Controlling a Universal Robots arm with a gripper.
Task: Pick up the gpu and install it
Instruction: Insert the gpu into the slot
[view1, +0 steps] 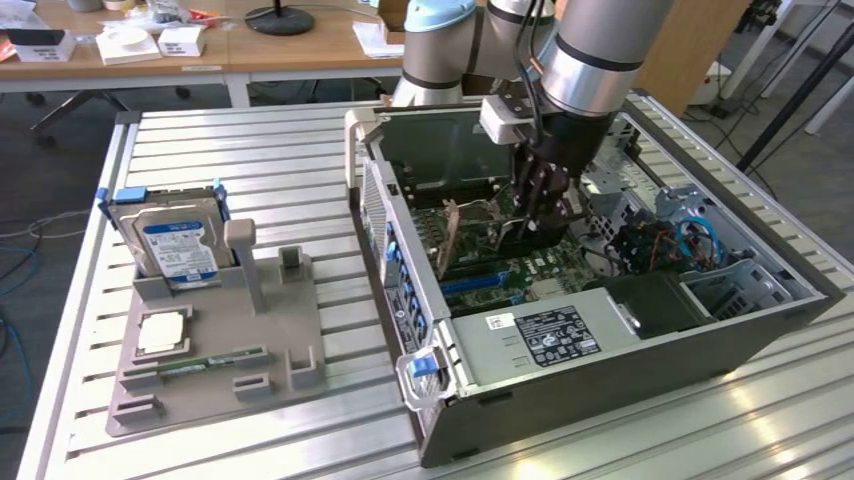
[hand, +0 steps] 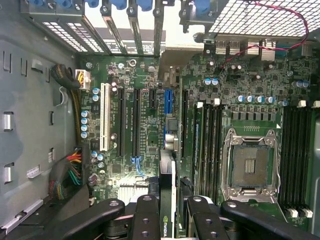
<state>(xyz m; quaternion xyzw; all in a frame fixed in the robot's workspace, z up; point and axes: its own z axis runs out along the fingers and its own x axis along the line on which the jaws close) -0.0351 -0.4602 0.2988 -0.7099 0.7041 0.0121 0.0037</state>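
GPU (hand: 166, 220) hangs edge-on inside the open computer case (view1: 601, 380), clamped between the two fingers of the gripper (hand: 171, 202), which grips its flat faces from either side. In the wrist view the card's long axis runs parallel to the expansion slots on the motherboard (hand: 125, 75), roughly in line with the short blue slot (hand: 168, 102). It appears to sit directly under the gripper and above the board, not yet seated.

Silver-grey tubular arm (view1: 594, 50), pale blue joint cap (view1: 441, 12), black cable (view1: 533, 60), white wrist box (view1: 505, 118), black jaws with round screws (hand: 146, 199)
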